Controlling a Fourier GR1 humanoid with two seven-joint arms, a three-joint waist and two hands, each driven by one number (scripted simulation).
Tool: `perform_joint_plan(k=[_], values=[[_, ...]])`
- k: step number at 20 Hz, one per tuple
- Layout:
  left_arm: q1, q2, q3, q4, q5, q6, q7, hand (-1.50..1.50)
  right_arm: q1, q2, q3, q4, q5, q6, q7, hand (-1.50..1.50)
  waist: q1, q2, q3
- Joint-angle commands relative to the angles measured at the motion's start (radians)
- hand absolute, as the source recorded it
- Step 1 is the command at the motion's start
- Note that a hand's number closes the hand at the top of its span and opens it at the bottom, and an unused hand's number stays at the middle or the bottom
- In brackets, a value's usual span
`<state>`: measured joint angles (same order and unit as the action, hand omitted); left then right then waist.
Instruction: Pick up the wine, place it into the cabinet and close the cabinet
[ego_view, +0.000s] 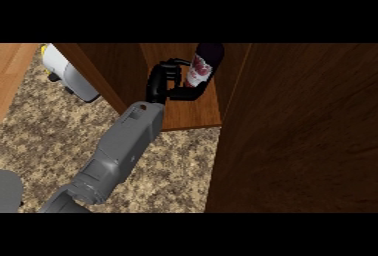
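- Inside the open cabinet (184, 112), you had the wine bottle (204, 64) over the wooden shelf floor, near the right inner wall.
- Your left hand (164, 82) was grasping the bottle from its left side, with the fingers curled round the upper part and the thumb hooked round lower down.
- You could see the bottle's dark glass and its red and white label just right of the fingers; the bottom end was hidden behind the hand, so you could not tell whether it stood on the shelf or hung just above it.
- Your grey forearm (122, 150) ran from the lower left corner up across the speckled desk (44, 135) and into the cabinet opening.
- At the right, the cabinet door (303, 135) stood wide open, a broad dark wooden panel filling that side of the view.
- On the desk to the left of the cabinet lay a white and grey object with a yellow end (68, 75), well apart from the bottle; you could not tell what it was.
- Your right hand did not show.
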<state>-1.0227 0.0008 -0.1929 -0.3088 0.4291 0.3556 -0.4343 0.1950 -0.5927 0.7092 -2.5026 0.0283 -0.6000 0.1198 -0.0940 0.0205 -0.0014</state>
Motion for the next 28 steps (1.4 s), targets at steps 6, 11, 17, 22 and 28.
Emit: perform_joint_plan(k=[6,11,17,22,28], values=[[-0.027,0.028,0.052,0.127,0.008,-0.002,-0.100,1.50,0.045,-0.012,0.021,-0.132,-0.049,0.027,0.005,-1.50,-0.019,0.013,0.000],[-0.083,0.028,0.039,0.172,-0.023,0.055,-0.104,1.50,0.080,-0.031,0.031,-0.134,-0.044,0.041,-0.013,-1.50,-0.029,0.010,0.000],[-0.125,0.059,0.034,0.213,-0.045,0.104,-0.114,-1.50,0.075,-0.011,0.040,-0.113,-0.046,0.046,-0.058,-1.50,-0.036,0.015,0.000],[-0.133,0.109,0.036,0.247,-0.053,0.118,-0.104,-1.50,0.093,-0.034,0.025,-0.124,-0.065,0.060,-0.068,-1.50,-0.045,0.021,0.000],[-0.144,0.086,0.060,0.216,-0.034,0.060,-0.152,-1.50,0.107,-0.040,0.020,-0.127,-0.071,0.066,-0.100,-1.50,-0.039,0.019,-0.001]])
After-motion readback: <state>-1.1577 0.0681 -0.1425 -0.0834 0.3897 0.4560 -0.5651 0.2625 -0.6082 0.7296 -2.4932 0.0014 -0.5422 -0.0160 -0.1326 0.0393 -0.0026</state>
